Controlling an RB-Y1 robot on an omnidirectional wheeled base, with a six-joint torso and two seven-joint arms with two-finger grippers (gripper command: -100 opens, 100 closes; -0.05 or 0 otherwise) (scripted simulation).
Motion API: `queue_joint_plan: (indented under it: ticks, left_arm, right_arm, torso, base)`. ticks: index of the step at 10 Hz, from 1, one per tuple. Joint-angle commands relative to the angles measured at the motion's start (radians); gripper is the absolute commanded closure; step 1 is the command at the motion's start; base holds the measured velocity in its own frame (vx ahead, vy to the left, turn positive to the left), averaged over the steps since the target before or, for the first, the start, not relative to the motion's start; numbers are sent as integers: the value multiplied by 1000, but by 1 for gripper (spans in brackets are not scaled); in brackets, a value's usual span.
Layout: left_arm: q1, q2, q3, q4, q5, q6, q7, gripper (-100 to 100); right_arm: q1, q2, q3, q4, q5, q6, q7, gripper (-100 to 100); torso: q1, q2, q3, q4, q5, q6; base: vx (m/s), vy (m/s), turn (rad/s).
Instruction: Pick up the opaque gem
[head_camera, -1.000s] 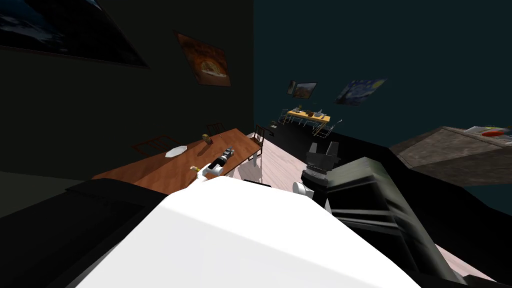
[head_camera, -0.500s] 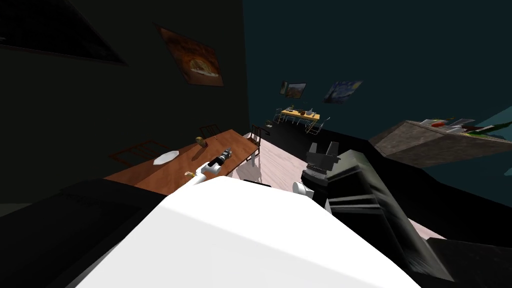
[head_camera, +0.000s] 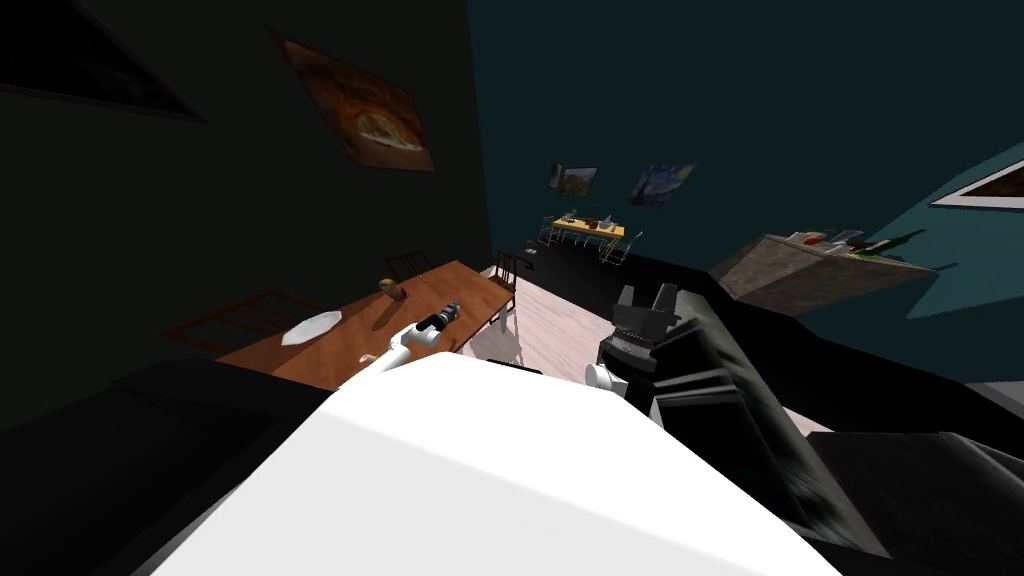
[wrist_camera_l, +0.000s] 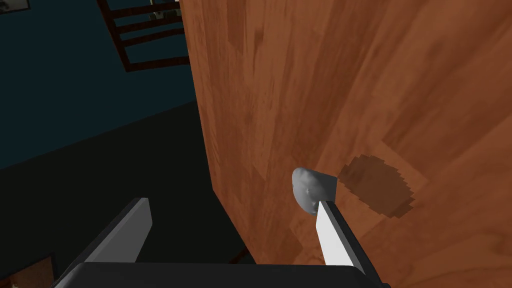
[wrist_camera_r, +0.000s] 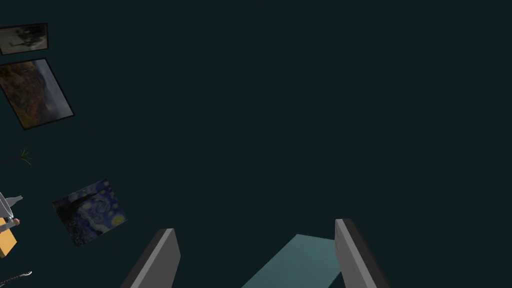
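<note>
**Left hand over the table, gem in line with one fingertip**

So the left gripper (wrist_camera_l: 232, 201) hangs over the wooden table (wrist_camera_l: 300, 75) with its two fingers spread wide, nothing between them. The table's edge shows through the gap, so one finger is seen against the dark wall and the other against the wood.

The gem (wrist_camera_l: 312, 189) is a plain grey, solid-looking lump lying on the table close to that edge. It's in line with the tip of the finger seen against the wood, slightly to its inner side. Can't tell if they touch. Its dark shadow (wrist_camera_l: 377, 187) falls on the wood just beside it.

The right gripper (wrist_camera_r: 255, 226) is held up off to the right, away from the table, fingers apart and empty too.

Farther along the table there's a white plate (head_camera: 310, 327) and a small yellowish thing (head_camera: 392, 289), well apart. A dark chair (wrist_camera_l: 157, 63) stands past the table's end. Way off at the back is a yellow table (head_camera: 588, 228) under a starry painting (head_camera: 660, 183).
</note>
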Motion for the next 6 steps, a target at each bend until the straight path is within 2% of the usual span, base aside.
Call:
queue_joint_plan:
  ticks: [1, 2, 5, 6]
  left_arm:
    - [-9, 18, -7, 26, 3, 50, 11, -100]
    - [-9, 18, -7, 26, 3, 55, 11, -100]
    - [-23, 45, -17, 64, 6, 138, 27, -100]
    - [-23, 45, -17, 64, 6, 144, 27, -100]
  right_arm:
    - [0, 0, 0, 0, 0, 0, 0, 0]
    - [0, 0, 0, 0, 0, 0, 0, 0]
    - [0, 0, 0, 0, 0, 0, 0, 0]
    - [0, 0, 0, 0, 0, 0, 0, 0]
  torso:
    - [0, 0, 0, 0, 0, 0]
    - [0, 0, 0, 0, 0, 0]
    - [0, 0, 0, 0, 0, 0]
    - [0, 0, 0, 0, 0, 0]
  base:
    - [0, 39, -188]
    - [-4, 37, -111]
    - [-2, 39, -158]
    - [-3, 38, -97]
